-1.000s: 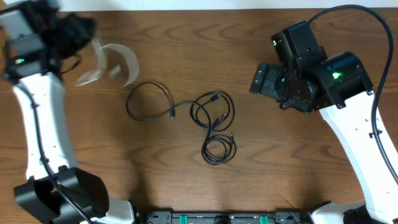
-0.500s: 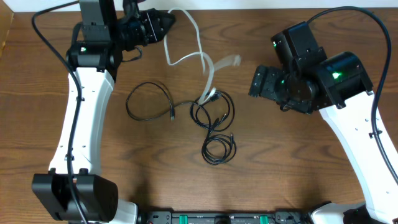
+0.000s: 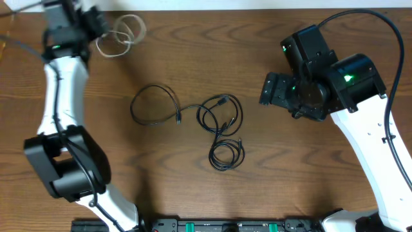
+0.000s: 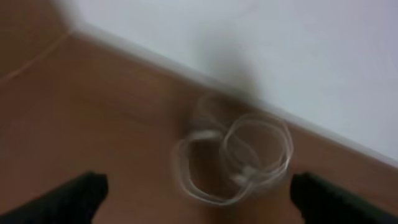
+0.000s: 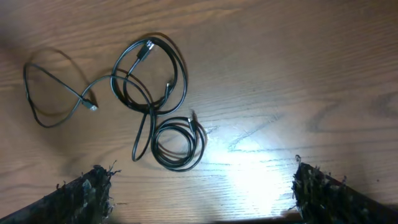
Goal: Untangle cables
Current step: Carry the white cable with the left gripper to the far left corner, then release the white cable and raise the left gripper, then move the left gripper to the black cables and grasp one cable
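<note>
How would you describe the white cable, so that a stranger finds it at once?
Go to the far left corner of the wooden table, just in front of the left gripper. There the white cable is still falling in a small loose coil. It is the only white one; the black cables lie tangled at the table's middle.

1. No text, label, brand, number or sign can be read in any view.
2. The black cables: their plug ends are too small to show any marking.
3. The dark strip with green parts, at the bench edge on the robot's side of the black cables: any print on it is too small to tell.
4. The white cable, far left of the black cables: too blurred to show any marking.
</note>
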Controlling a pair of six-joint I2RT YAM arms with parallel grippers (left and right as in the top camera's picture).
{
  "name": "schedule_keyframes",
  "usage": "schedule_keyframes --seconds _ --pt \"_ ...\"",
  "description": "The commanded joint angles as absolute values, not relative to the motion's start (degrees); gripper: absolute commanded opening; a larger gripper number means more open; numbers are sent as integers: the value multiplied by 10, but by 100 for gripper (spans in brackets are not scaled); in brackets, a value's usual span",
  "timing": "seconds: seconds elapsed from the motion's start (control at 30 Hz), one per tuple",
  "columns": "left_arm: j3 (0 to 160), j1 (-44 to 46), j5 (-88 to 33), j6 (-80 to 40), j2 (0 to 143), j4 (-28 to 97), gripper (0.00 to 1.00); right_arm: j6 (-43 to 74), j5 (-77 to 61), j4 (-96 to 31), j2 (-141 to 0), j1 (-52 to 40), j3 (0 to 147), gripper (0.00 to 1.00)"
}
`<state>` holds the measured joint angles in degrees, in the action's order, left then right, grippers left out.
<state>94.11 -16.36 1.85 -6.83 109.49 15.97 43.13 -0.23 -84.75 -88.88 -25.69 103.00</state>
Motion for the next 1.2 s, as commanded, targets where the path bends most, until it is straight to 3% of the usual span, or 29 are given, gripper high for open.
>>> schedule_keyframes --seconds 0.0,0.2,0.37,0.6,0.93,1.17 --pt "948 -202 55 -65 1090 206 100 426 0 -845 -892 -256 1033 92" --pt "948 -258 11 -83 1089 297 100 425 0 -842 -892 -256 1033 93" --pt "948 -266 -172 -83 1089 376 100 425 0 -851 -892 -256 1033 99" --pt "947 -246 -396 -98 1090 460 100 415 1 -861 -892 -256 1033 99" --pt "923 -119 -386 -136 1090 604 100 415 0 -861 -892 -256 1033 99" --pt "881 -33 -50 -315 1090 595 100 413 0 -868 -892 -256 1033 99"
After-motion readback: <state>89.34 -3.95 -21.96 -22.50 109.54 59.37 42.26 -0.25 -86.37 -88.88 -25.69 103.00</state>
